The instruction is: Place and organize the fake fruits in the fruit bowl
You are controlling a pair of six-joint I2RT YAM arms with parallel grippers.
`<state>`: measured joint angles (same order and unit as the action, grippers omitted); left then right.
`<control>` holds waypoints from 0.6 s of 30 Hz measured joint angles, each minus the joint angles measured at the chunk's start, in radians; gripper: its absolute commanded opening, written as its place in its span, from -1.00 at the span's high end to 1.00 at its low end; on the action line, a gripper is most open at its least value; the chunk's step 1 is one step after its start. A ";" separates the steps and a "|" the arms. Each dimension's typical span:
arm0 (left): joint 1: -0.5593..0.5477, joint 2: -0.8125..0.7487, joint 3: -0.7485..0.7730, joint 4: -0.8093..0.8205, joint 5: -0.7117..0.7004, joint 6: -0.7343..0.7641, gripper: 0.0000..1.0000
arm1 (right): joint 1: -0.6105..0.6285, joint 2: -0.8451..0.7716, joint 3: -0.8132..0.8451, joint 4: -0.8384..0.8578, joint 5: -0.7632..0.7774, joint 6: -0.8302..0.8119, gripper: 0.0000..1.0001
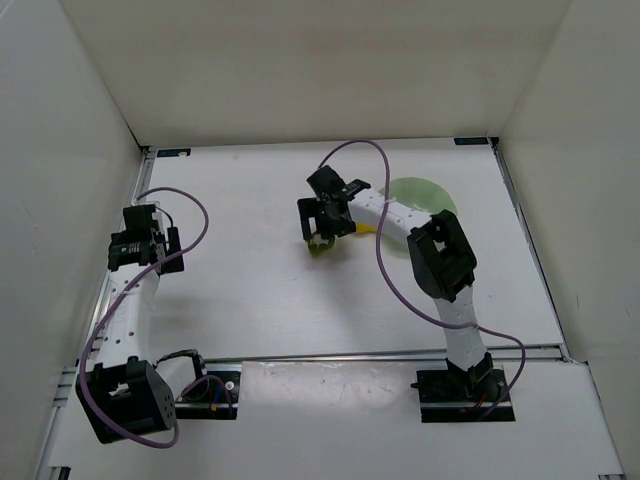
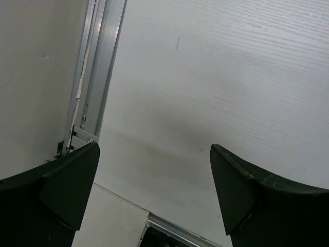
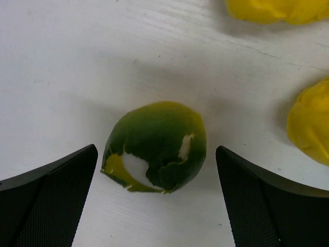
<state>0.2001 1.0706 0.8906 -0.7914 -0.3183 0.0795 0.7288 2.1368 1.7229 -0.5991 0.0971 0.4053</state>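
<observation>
Right hand [image 1: 322, 240] reaches left of the fruit bowl [image 1: 428, 188], wide open, holding nothing. Green fruit [image 3: 157, 146] lies on the worktop [image 3: 61, 62] between its fingers, untouched. Judged best: lower, centre on the round body and close gently so it cannot roll. Left hand [image 2: 154, 154] open, empty, well apart.

round dark green fruit [image 3: 157, 148] with a white patch and two yellow fruits [image 3: 310, 126] lie outside the mint bowl [image 1: 427, 189].
</observation>
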 measured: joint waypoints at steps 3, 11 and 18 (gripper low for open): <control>0.000 0.002 0.000 -0.001 0.000 0.004 -0.98 | -0.014 0.038 0.027 -0.009 -0.008 0.068 -1.00; -0.004 0.032 0.003 -0.002 0.002 0.043 -0.98 | -0.013 0.097 0.067 -0.054 -0.037 0.132 0.33; -0.181 0.109 0.114 -0.016 0.037 0.135 -0.98 | -0.016 -0.039 -0.043 -0.069 -0.035 0.137 0.52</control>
<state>0.0193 1.1801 1.0042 -0.8070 -0.2813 0.2150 0.7124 2.0979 1.6798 -0.6685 0.0616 0.5423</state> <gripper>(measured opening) 0.990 0.610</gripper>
